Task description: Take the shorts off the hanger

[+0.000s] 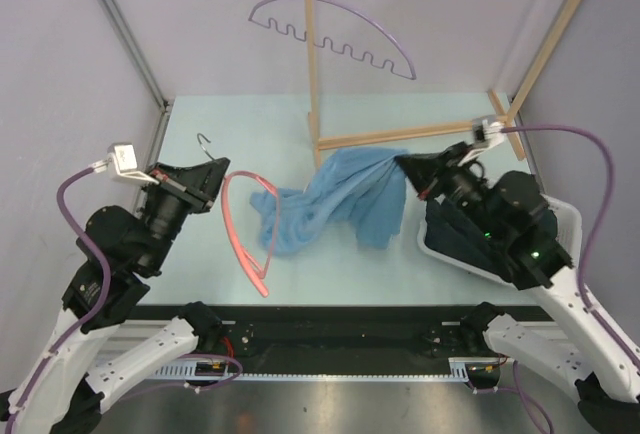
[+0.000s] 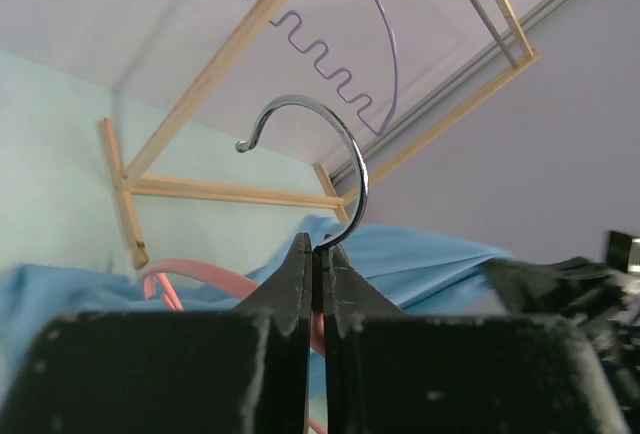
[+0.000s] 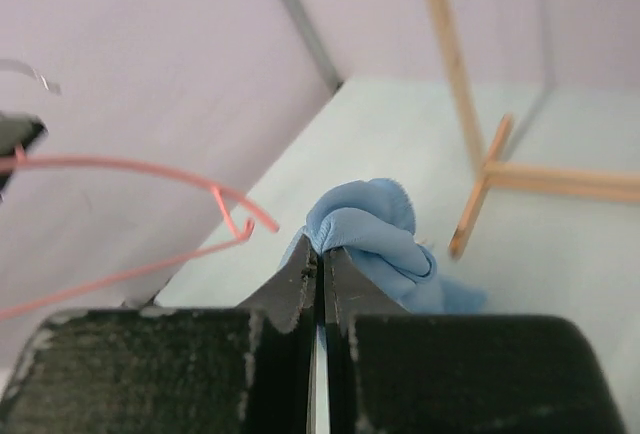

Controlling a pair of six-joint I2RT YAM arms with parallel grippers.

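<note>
You see light blue shorts [image 1: 340, 202] held up over the tabletop | left fingers [image 2: 292, 289] pinch hanger hook [image 2: 300, 102] | right fingers [image 3: 290, 289] pinch bunched fabric

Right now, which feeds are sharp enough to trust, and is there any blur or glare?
Top external: evenly lit and sharp, soft shadows only, light blue shorts clearly readable. Left wrist: hanger hook crisp with a bright glint along its metal, dark jaws in the foreground fairly sharp. Right wrist: shorts fabric at the jaws fairly sharp, wooden frame behind soft and out of focus.
</note>
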